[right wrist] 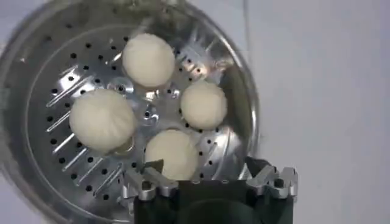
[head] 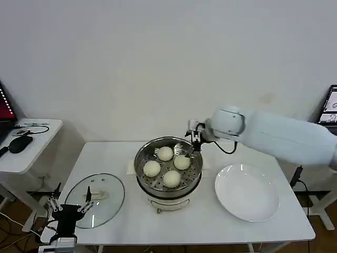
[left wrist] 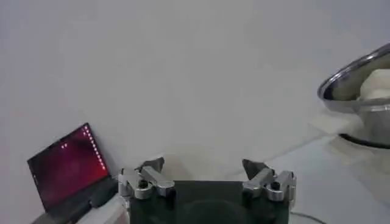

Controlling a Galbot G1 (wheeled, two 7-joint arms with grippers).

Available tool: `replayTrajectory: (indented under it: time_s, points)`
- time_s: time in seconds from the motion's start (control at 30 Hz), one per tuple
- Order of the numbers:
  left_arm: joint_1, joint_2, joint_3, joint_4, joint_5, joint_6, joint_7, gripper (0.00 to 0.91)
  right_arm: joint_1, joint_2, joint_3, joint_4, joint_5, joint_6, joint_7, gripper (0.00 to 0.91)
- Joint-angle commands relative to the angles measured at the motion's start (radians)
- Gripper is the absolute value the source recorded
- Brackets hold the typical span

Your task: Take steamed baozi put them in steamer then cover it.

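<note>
The steamer (head: 169,192) stands mid-table with several steamed baozi (head: 165,153) on its perforated tray. My right gripper (head: 194,138) hovers open over the pot's back right rim. In the right wrist view it (right wrist: 204,165) holds nothing, and the baozi (right wrist: 148,59) lie spread on the tray (right wrist: 61,79), one (right wrist: 172,153) just under the left fingertip. The cover (head: 97,199), a clear glass lid with a cream handle, lies flat on the table to the pot's left. My left gripper (head: 69,206) waits open at the lid's near left edge; in its wrist view it (left wrist: 203,165) is empty, with the steamer (left wrist: 356,91) farther off.
A bare white plate (head: 246,191) lies right of the pot. A small side table (head: 31,153) with a mouse and cable stands to the left, and a red-screened laptop (left wrist: 67,164) sits there. The table's front edge runs just below the lid and plate.
</note>
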Motion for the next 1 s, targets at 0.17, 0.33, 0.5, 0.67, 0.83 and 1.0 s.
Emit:
replayTrajectory:
  time_s: [0.17,0.33,0.5,0.67,0.83,1.0]
  points:
    - [-0.022,0.008,0.011,0.050,-0.032,0.002,0.017,0.907,-1.033,-0.272,1.167,0.242,-0.185,0.341,0.523,0.907]
    - [-0.017,0.012,0.010,0.055,-0.031,-0.001,0.036,0.907,-1.476,-0.043,1.667,0.287,-0.337,0.471,0.489,0.907]
    - [-0.015,0.020,0.007,0.071,0.008,-0.020,0.075,0.907,-1.741,0.188,2.028,0.338,-0.399,0.542,0.375,0.907]
    - [-0.031,0.031,0.005,0.129,0.115,-0.054,0.111,0.907,-1.988,0.431,2.274,0.447,-0.396,0.553,0.209,0.907]
    - [-0.049,0.052,-0.012,0.171,0.356,-0.084,0.125,0.907,-2.096,0.473,2.343,0.411,-0.349,0.583,0.191,0.907]
    - [-0.057,0.076,-0.020,0.224,0.653,-0.134,0.111,0.907,-2.133,0.498,2.385,0.394,-0.342,0.605,0.205,0.907]
